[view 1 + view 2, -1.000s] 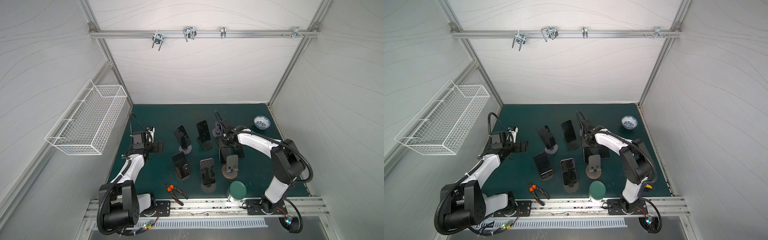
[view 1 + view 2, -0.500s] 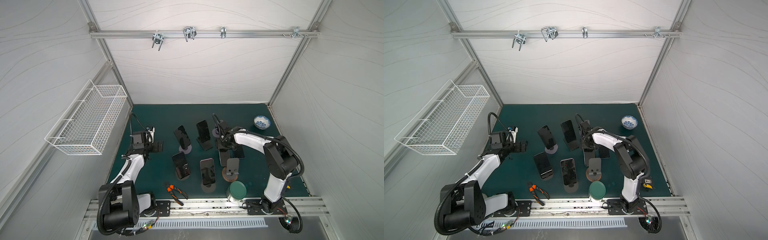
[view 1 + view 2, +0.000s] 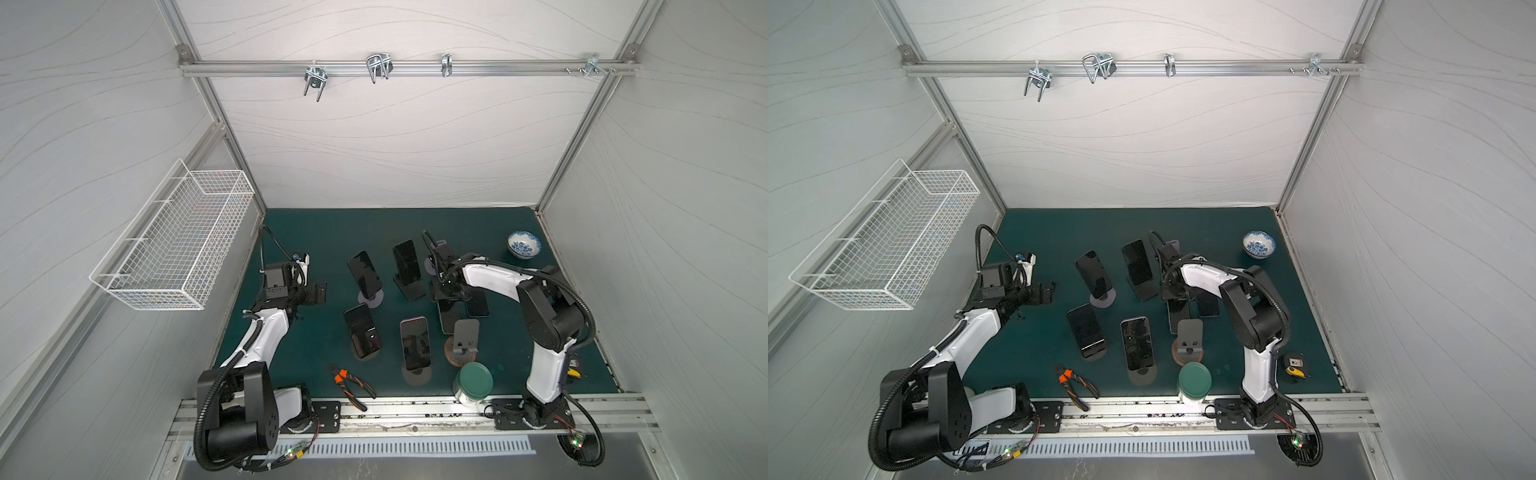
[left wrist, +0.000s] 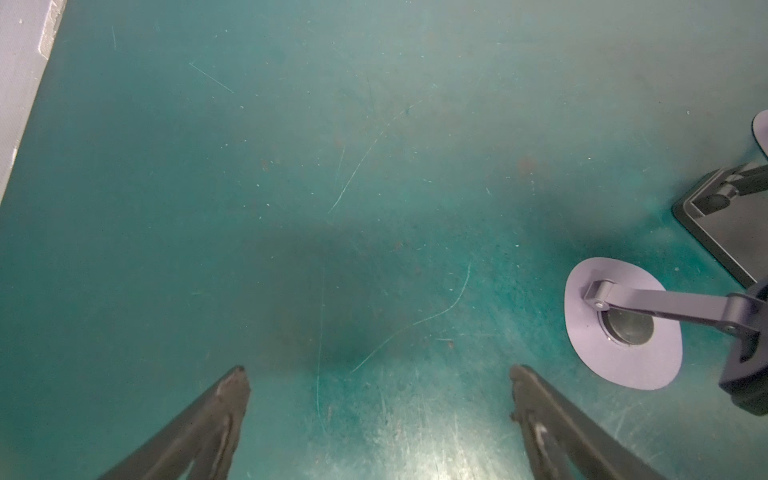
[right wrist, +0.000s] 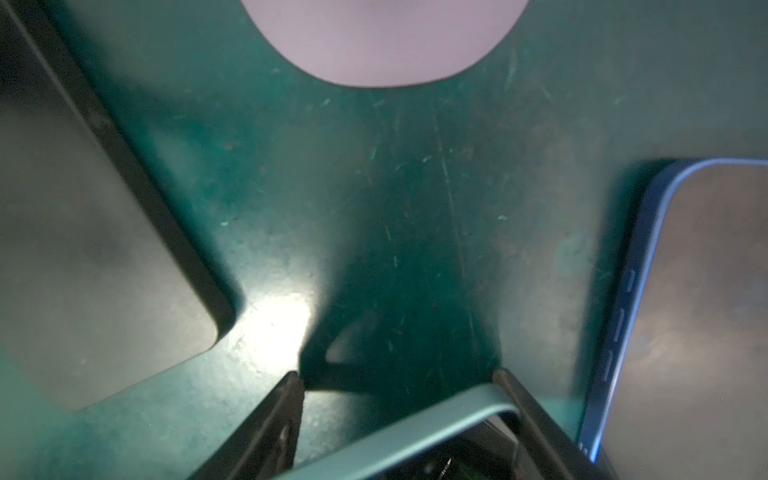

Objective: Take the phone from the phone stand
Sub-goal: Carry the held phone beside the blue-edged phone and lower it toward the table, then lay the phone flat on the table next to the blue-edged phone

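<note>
Green counter (image 3: 332,232), both top views: the phone (image 3: 448,319) sat under the right arm's (image 3: 490,279) wrist, off the grey stand (image 3: 465,332), which stood empty just beside it. Whether it touched the counter, could not tell. Right wrist view: right fingers (image 5: 286,415) pinched the phone's teal edge, a blue phone (image 5: 685,311) lying flat alongside. Left wrist view: left fingers (image 4: 224,399) spread wide over bare counter, holding nothing. Judged: removal done; setting down and release left.

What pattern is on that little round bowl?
The small round bowl is white with blue markings, clearest in a top view.
</note>
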### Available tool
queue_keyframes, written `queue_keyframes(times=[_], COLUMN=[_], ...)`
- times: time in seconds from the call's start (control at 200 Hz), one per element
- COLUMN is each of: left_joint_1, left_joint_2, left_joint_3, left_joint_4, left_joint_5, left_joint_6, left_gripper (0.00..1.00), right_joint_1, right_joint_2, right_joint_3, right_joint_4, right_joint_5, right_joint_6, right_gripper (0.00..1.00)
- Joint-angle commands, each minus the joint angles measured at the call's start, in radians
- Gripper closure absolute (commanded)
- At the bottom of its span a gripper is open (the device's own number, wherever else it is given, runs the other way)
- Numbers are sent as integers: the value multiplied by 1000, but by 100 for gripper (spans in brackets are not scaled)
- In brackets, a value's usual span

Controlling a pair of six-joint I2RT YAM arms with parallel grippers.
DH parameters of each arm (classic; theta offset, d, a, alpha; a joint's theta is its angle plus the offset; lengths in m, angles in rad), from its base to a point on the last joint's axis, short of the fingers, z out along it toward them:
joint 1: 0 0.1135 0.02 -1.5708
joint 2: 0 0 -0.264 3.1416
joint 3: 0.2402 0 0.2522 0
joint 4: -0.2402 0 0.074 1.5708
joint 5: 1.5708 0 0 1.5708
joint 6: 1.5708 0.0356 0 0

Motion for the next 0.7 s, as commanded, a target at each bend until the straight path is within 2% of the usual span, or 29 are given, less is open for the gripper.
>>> queue_keyframes(times=[0.0,0.19,0.695], left_joint_1=[3,2,2], left_joint_2=[-12,-15,-18], left_joint_3=[22,19,16], left_joint_4=[26,26,23], left_joint_5=[7,9,9], left_joint_6=[7,9,10], left_gripper=[0,0,0], right_joint_1=[-17,-18,-32], right_joint_2=[51,90,139], right_joint_3=[19,48,77], right_joint_4=[-13,-17,-9], right_joint_5=[-25,-20,-21], right_joint_6=[4,2,-5], right_gripper=[39,35,34])
